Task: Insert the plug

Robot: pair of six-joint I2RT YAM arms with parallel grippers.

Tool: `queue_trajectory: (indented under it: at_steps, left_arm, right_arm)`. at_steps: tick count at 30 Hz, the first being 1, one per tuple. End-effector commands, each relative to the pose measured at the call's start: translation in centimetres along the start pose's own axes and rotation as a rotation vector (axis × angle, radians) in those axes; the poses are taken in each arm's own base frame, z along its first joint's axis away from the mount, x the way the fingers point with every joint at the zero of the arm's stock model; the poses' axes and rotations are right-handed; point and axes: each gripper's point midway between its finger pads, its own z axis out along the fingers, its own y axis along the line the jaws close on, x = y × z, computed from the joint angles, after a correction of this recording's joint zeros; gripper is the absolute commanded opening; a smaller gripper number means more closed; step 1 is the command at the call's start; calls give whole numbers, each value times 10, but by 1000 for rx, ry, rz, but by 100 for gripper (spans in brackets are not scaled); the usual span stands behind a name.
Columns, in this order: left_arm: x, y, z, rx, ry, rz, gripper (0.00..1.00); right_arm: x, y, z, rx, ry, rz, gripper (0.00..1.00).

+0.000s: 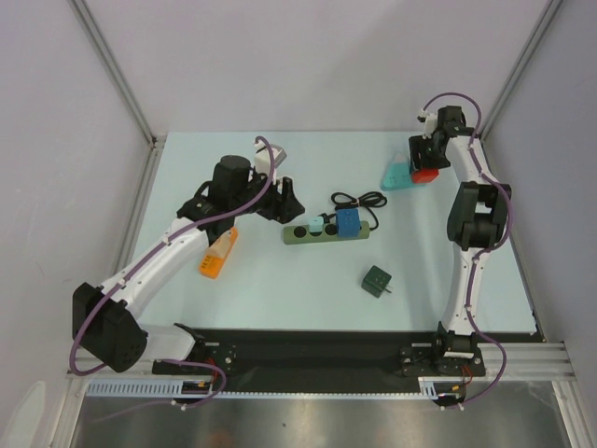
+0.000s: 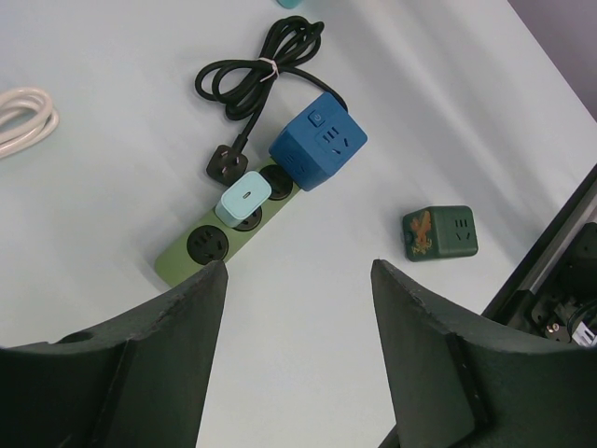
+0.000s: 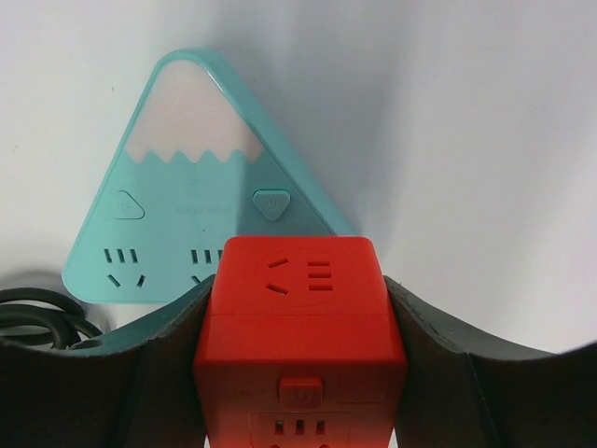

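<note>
Far left: orange object (image 1: 216, 254) lying on the table (image 1: 280, 308) beside the left arm, no part in this
Left gripper (image 2: 298, 273): fingers spread wide, nothing between them, hovering over the near end of the green power strip (image 2: 173, 265)
Strip: light-blue charger (image 2: 244, 201) and blue cube (image 2: 317, 140) seated in it, end socket free, black cable (image 2: 252, 75) coiled behind
Dark green cube (image 2: 440, 233): loose on the table, right of the strip, well apart from both grippers
Teal triangle block (image 3: 201, 177): flat at the far right, socket row facing up
Right gripper (image 3: 297, 322): clamped on both flanks of the red cube plug (image 3: 294, 271), firm and square
Plug position: over the near edge of the teal block, covering its middle-right sockets; touching or just above, cannot tell; prongs hidden underneath
Step in hand, by judgement: lining up and pressing home
Doing it well: keep the cube level, square its edges to the socket row, push straight down with no twist, hold the grip until seated
Watch for: light block sliding away under the push, prongs catching the rim
</note>
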Motion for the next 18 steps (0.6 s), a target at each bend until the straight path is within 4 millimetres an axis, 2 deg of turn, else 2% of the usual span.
queue_trajectory:
  at_steps: [1, 9, 18]
  left_arm:
    - [-11, -8, -6, 29, -45, 12, 69]
    - [-11, -7, -5, 29, -43, 10, 69]
    - [-10, -7, -4, 31, -40, 9, 69]
  right_arm:
    - [3, -7, -3, -1, 4, -3, 0]
    - [10, -12, 6, 23, 16, -4, 0]
    - [42, -7, 35, 63, 115, -28, 0]
